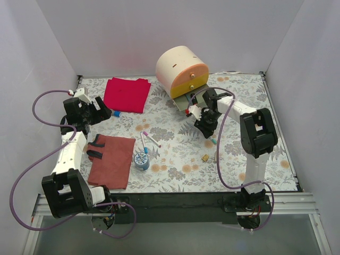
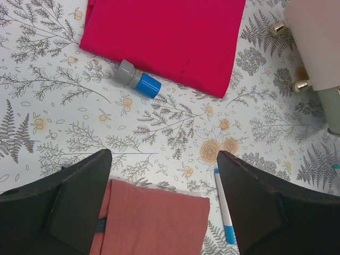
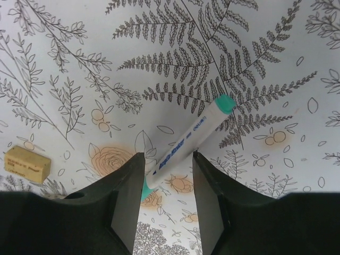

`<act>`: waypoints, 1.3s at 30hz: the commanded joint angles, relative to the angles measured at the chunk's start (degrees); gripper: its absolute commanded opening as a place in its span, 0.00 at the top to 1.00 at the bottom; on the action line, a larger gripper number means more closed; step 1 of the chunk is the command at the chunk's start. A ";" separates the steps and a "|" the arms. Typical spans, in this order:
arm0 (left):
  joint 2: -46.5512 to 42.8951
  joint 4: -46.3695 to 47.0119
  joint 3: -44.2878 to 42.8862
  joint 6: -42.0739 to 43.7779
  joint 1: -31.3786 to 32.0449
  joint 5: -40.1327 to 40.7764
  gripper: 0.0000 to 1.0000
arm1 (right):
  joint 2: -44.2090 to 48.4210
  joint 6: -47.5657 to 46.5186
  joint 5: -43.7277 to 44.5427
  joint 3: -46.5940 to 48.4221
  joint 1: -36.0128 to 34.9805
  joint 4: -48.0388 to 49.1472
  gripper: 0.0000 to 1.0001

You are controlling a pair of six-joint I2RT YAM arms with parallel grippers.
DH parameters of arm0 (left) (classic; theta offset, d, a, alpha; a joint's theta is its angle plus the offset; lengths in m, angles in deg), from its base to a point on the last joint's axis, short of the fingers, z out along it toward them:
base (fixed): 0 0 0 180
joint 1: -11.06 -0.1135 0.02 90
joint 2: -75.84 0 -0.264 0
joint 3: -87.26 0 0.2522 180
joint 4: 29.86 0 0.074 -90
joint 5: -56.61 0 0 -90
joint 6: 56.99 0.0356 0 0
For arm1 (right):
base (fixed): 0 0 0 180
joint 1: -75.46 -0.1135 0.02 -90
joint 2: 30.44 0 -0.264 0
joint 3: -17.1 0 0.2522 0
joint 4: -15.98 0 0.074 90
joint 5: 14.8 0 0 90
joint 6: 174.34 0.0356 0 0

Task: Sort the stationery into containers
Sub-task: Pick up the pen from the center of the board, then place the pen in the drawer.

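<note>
My right gripper [image 3: 169, 156] [image 1: 204, 130] is low over the table, in front of the cream cabinet [image 1: 178, 66]. Its jaws are half open and closing, with a white-and-teal pen [image 3: 188, 139] lying slantwise between them. A tan block [image 3: 26, 164] [image 1: 204, 157] lies beside it. The cabinet's olive drawer [image 1: 183, 101] is pulled out below the yellow drawer [image 1: 194, 82]. My left gripper [image 2: 162, 154] [image 1: 98, 114] hangs open and empty at the left. Ahead of it are a blue-and-grey stick [image 2: 137, 81] and a white-blue pen [image 2: 224, 212]. Two pens [image 1: 150, 139] and a tape roll [image 1: 142, 160] lie mid-table.
A red folded cloth [image 1: 126, 94] lies at the back left. A rust-brown cloth [image 1: 112, 159] lies near the left arm, with a black object [image 1: 95, 149] on its left edge. White walls enclose the table on three sides.
</note>
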 commanded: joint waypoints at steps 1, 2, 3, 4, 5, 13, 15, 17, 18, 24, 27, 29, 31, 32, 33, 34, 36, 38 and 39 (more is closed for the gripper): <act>-0.14 0.20 -0.87 0.32 -0.26 0.04 0.19 | -1.01 5.53 1.42 -4.47 -1.02 4.82 0.52; -0.14 0.20 -0.87 0.23 -0.34 0.05 0.19 | -0.84 6.23 2.82 -5.62 -1.46 5.78 0.55; -0.14 0.20 -0.96 0.32 -0.26 -0.04 0.19 | -1.01 6.50 3.44 -6.42 -2.07 7.19 0.56; -0.06 0.20 -0.96 0.14 -0.43 -0.13 0.19 | -1.18 7.02 4.06 -6.95 -2.51 7.90 0.58; 0.03 0.29 -0.87 0.14 -0.34 -0.22 0.19 | -1.36 7.55 5.54 -8.08 -2.87 8.60 0.63; 0.12 0.20 -2.45 0.14 -0.43 -0.04 0.19 | 3.90 8.26 7.84 -6.26 -5.16 8.17 0.97; 0.21 0.12 -3.42 0.05 -0.52 -0.22 0.19 | 7.93 6.77 7.32 -2.58 -5.16 6.07 0.99; 0.38 -0.15 -4.64 -0.03 -0.70 -0.39 0.19 | 10.49 4.22 6.96 0.24 -5.07 5.53 0.99; 0.56 -0.32 -5.09 0.05 -0.87 -0.57 0.19 | 12.24 3.00 6.61 3.65 -5.16 4.14 0.99; 2.14 -2.87 -9.04 2.34 -0.96 -0.48 0.19 | 14.37 -5.97 8.89 12.46 -5.42 2.54 0.99; 2.58 -3.93 -10.27 2.60 -0.87 -1.18 0.19 | 12.53 -9.40 9.60 15.63 -5.42 3.15 0.98; 3.72 -4.89 -11.59 2.78 -0.87 -1.62 0.19 | 10.52 -10.81 10.21 16.95 -5.42 4.21 0.97; 4.86 -5.94 -14.30 3.82 -0.87 -1.80 0.20 | 9.10 -12.57 10.65 17.57 -5.42 6.66 0.97; 5.21 -7.17 -15.10 4.96 -0.87 -1.89 0.20 | 7.79 -12.92 10.57 18.35 -5.42 7.89 0.97; 5.39 -7.96 -15.81 6.28 -0.96 -1.80 0.20 | 7.00 -13.62 10.39 18.88 -5.42 9.30 0.96; 5.74 -8.84 -16.86 8.82 -0.87 -1.45 0.20 | 6.21 -14.06 9.61 19.50 -5.51 9.74 0.96; 6.97 -11.13 -17.57 10.59 -0.87 1.27 0.20 | 3.83 -15.20 8.99 21.43 -5.42 10.36 0.96; 7.76 -12.36 -18.19 12.35 -0.87 2.85 0.20 | 1.73 -15.91 8.64 22.92 -4.72 11.24 0.96; 7.77 -12.37 -18.19 12.97 -0.96 2.95 0.20 | 1.37 -15.91 8.11 23.97 -4.28 11.94 0.96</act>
